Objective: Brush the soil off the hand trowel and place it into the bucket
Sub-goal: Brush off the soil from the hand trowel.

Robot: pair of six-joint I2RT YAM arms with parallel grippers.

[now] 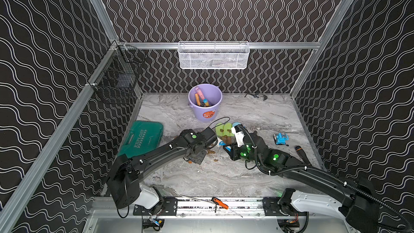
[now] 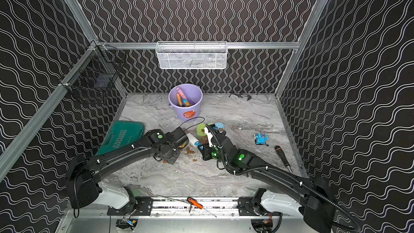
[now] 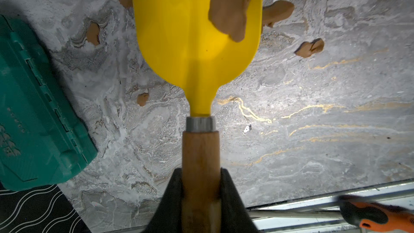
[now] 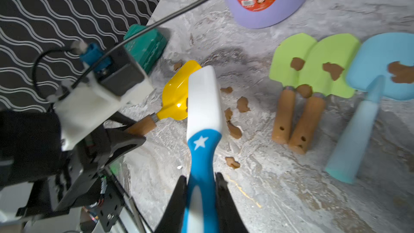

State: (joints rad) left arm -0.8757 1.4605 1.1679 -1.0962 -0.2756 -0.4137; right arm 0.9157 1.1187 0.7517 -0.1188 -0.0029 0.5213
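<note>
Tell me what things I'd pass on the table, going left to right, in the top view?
In a top view: green case → purple bucket → blue vise → screwdriver.

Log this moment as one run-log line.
left claw: shut on yellow trowel handle | right claw: shut on brush, head at blade | soil: clump on blade, crumbs on table | bucket: trowel not in yet

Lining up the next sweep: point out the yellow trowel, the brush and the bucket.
yellow trowel (image 3: 179, 30): left wrist view, bare blade middle.
brush (image 4: 205, 99): right wrist view, white head.
bucket (image 1: 198, 112): in a top view, outer wall.
</note>
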